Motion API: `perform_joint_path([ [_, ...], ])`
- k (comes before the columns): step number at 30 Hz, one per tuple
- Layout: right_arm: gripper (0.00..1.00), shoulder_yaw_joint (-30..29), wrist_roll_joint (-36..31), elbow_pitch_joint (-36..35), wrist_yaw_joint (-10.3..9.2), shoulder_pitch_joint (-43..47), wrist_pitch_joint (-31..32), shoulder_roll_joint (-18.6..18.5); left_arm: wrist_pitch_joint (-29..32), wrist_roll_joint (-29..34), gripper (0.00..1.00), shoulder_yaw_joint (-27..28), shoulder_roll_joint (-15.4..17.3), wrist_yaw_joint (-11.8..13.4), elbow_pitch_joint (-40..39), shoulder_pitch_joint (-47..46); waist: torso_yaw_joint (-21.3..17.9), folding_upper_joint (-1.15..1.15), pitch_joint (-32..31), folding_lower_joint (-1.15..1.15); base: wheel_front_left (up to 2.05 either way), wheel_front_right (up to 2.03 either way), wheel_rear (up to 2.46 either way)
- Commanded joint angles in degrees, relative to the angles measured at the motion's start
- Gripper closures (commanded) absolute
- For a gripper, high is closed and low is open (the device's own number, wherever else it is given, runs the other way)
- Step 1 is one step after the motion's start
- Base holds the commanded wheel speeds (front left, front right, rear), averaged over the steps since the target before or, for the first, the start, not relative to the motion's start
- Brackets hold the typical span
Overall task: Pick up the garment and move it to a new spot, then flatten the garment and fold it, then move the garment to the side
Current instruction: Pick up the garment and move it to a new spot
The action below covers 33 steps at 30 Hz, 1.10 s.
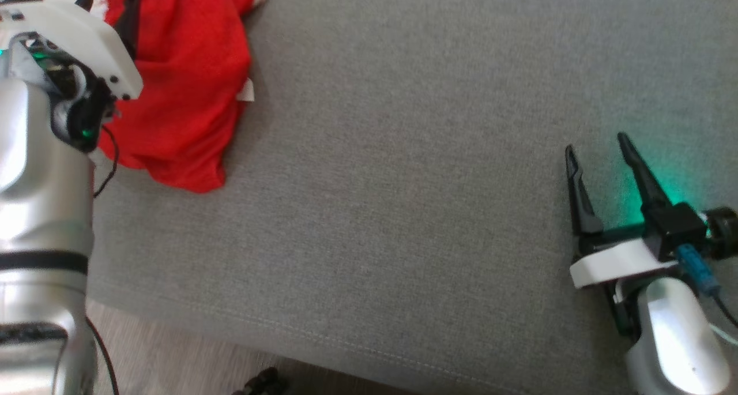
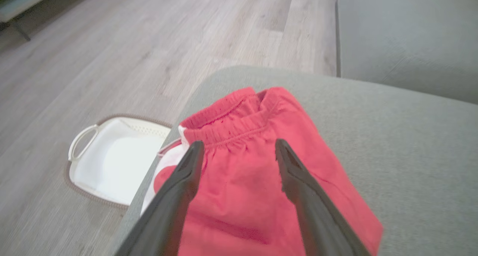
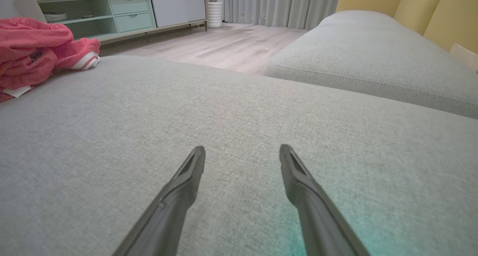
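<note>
- Reaching in from the left edge of the head view, the left arm's silver forearm hides the near-left part of the garment (image 1: pixel 184 89). The left claw (image 1: pixel 107 6) is partly cut off by the top edge, with one dark finger plain against the red cloth and the other barely showing.
- The garment is red with white trim and lies bunched at the far left of the grey sofa seat (image 1: pixel 403 181). Its far end runs out of the head view, so its full outline cannot be made out.
- In the left wrist view the left claw's fingers stand spread wide above the elastic waistband. Whether the tips touch the cloth cannot be told.
- In that same view a white basket (image 2: pixel 112 162) sits on the wooden floor (image 2: pixel 224 31) beside the seat, and the seat's edge hides its near corner.
- At the lower right of the head view the right claw (image 1: pixel 596 143) hangs low over the seat, well apart from the garment. Its fingers are spread and point up the view, with bare fabric between them. The forearm is cut off by the bottom edge, and a green glow falls on the fabric beside it.
</note>
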Motion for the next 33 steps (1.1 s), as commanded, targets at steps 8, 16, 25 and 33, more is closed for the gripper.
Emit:
perform_joint_path([
  [8, 0.00, 1.3, -0.8, -2.2, -0.04, -2.0, -0.6, -1.3, -1.6, -1.2, 0.00, 0.6, 4.1, -0.3, 12.0, -8.4, -1.7, 0.00, 4.9, 0.00, 0.00, 0.00, 0.00],
  [16, 0.00, 0.3, -1.4, -2.7, -0.04, -2.3, -0.6, -1.7, -6.6, -1.2, 0.95, 0.1, 4.3, -0.2, 18.1, -9.7, -2.2, 0.00, 5.8, 0.00, 0.00, 0.00, 0.00],
  [25, 0.00, -0.4, -1.7, -1.4, -0.04, -1.8, -0.6, 0.2, -19.3, -3.0, 1.00, -3.0, 4.5, -0.3, 17.2, -10.4, -2.5, 0.00, 0.6, 0.00, 0.00, 0.00, 0.00],
  [33, 0.00, -0.4, -0.7, 0.9, -0.04, -0.5, -0.6, 2.2, -25.2, -7.3, 1.00, -13.0, 6.9, -0.3, 7.4, -11.1, -5.3, 0.00, -9.3, 0.00, 0.00, 0.00, 0.00],
])
